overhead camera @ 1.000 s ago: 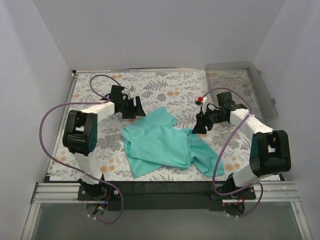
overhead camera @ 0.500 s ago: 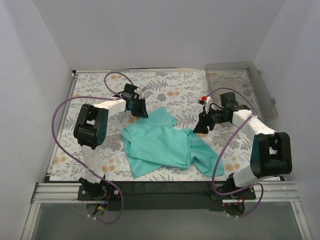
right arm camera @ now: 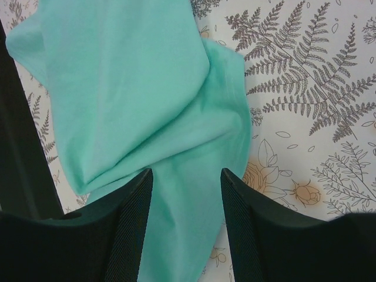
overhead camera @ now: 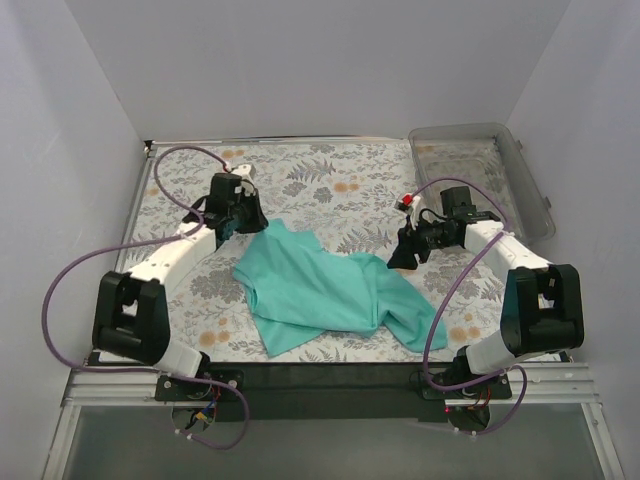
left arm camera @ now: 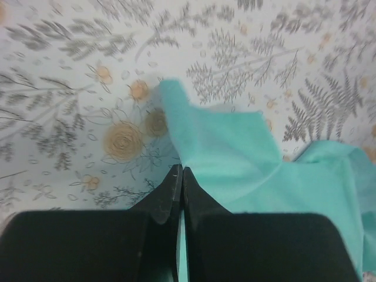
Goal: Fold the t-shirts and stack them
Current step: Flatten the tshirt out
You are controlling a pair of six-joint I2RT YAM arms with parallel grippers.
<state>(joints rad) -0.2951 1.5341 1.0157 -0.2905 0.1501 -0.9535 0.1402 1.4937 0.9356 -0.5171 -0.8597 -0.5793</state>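
One teal t-shirt [overhead camera: 320,290] lies crumpled on the floral table cover, near the front middle. My left gripper [overhead camera: 240,216] sits at the shirt's far left corner. In the left wrist view its jaws [left arm camera: 179,171] are pressed together with a thin strip of the teal t-shirt [left arm camera: 235,153] pinched between them. My right gripper [overhead camera: 401,256] hangs over the shirt's right side. In the right wrist view it [right arm camera: 185,174] stands open, its fingers apart above a fold of the t-shirt [right arm camera: 129,76], gripping nothing.
A clear plastic bin [overhead camera: 480,165] stands at the back right corner. White walls close in the table on three sides. A black rail [overhead camera: 320,375] runs along the front edge between the arm bases.
My left gripper has shut on the shirt's far corner and moved left, dragging that corner left with it. The right arm has barely moved.
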